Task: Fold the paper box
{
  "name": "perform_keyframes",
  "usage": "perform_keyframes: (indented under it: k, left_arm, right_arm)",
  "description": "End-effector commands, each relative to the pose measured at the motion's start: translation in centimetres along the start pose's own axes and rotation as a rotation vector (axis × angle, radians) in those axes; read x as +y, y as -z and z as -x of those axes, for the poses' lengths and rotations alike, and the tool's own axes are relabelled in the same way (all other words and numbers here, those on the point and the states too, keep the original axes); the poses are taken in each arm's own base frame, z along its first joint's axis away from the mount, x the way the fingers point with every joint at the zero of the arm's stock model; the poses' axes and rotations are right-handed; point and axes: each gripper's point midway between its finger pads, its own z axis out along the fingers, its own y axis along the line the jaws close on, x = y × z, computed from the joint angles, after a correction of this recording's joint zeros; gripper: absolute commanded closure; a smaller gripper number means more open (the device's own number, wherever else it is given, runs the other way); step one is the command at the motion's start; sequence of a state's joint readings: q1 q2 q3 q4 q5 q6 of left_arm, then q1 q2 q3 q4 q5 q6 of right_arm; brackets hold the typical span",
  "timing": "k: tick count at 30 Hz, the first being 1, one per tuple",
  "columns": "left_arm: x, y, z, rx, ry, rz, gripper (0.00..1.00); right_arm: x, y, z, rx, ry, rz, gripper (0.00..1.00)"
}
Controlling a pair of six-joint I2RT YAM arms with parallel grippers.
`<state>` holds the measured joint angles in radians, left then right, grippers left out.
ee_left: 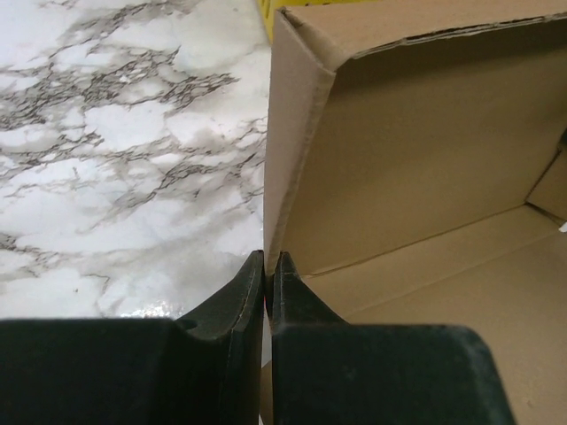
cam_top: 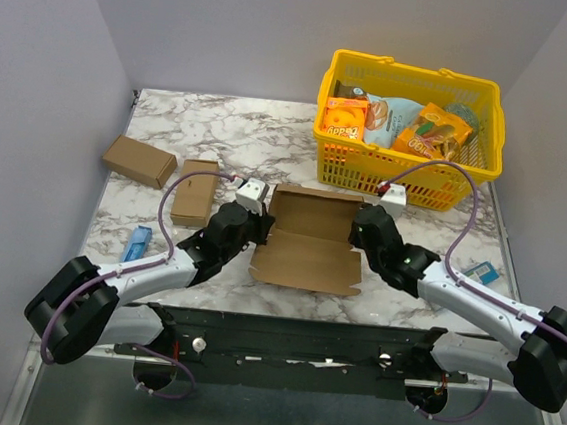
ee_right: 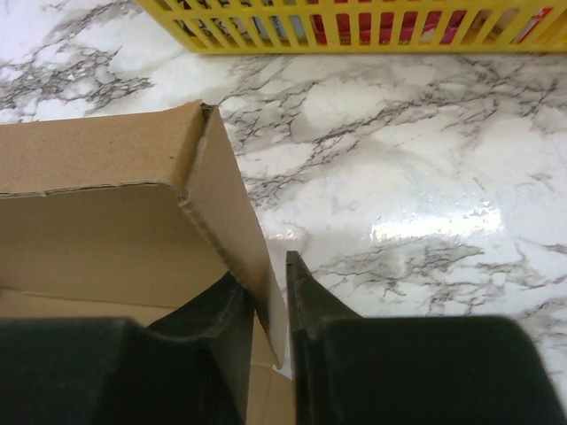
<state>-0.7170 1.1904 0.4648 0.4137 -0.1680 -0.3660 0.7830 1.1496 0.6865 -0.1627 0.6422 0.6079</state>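
Top view: the paper box (cam_top: 308, 240) sits mid-way across the table (cam_top: 221, 131), between the left gripper (cam_top: 258, 225) and the right gripper (cam_top: 360, 230). Its back and side walls stand, and its front panel lies flat.
Left wrist: the fingers (ee_left: 239, 305) are together, clamped on the left wall's edge.
Right wrist: the fingers (ee_right: 306, 301) straddle the right wall; whether they grip it firmly cannot be told.
Progress: seemingly about halfway, with the front panel and tabs left to fold.
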Motion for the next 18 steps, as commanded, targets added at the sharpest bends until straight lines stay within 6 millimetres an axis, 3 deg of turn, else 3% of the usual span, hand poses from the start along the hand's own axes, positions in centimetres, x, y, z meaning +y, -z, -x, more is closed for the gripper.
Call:
perform_keyframes:
  k: [1,5,6,9,14,18]
  left_arm:
    - [4.3,-0.1,-2.2,0.081,-0.013,0.182,1.00]
    - [4.5,-0.3,-2.7,0.105,-0.016,0.192,1.00]
    - [4.5,-0.4,-2.7,0.108,-0.017,0.192,1.00]
    - [4.5,-0.6,-3.0,0.120,-0.017,0.197,1.00]
    - [4.7,-0.6,-3.1,0.127,-0.020,0.207,1.00]
    - [4.7,-0.6,-3.0,0.124,-0.021,0.209,1.00]
  right_arm:
    - [-2.8,0.4,0.7,0.012,0.045,-0.094,0.59]
    - [-0.8,0.8,0.5,0.032,0.029,0.018,0.50]
    - [-0.6,1.0,0.5,0.031,0.045,0.041,0.42]
    - [0.6,1.9,0.5,0.014,0.048,0.122,0.33]
    - [2.4,3.5,0.9,-0.007,0.039,0.244,0.31]
    - [2.4,3.7,0.4,0.013,0.044,0.242,0.31]
